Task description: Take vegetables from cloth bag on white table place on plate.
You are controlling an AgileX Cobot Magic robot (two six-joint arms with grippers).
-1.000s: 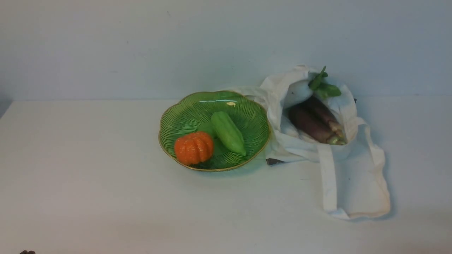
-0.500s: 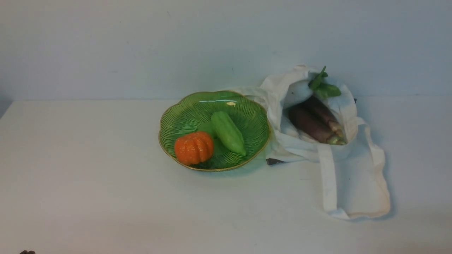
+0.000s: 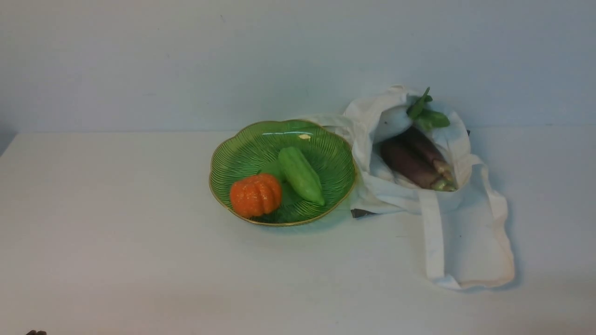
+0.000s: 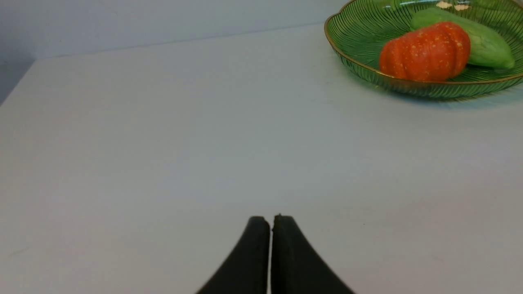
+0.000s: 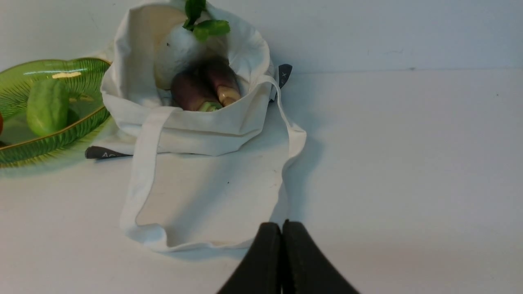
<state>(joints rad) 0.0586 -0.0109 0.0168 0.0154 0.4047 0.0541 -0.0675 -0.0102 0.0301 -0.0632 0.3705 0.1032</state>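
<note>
White table (image 3: 116,260) held the plate (image 3: 242,144) with a gourd (image 3: 301,175) and pumpkin (image 3: 255,194), well ahead of the left gripper (image 4: 271,218), its fingers pressed together. Eggplants (image 5: 196,87) and radish (image 5: 175,55) lay in the bag (image 5: 212,126) beyond the right gripper (image 5: 281,224), fingers likewise together, empty.

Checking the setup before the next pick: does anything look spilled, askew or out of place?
Nothing spilled or damaged. The cloth bag lies slumped on its side against the plate, mouth open, with the eggplants and radish still inside. That slump looks ordinary for soft fabric.
</note>
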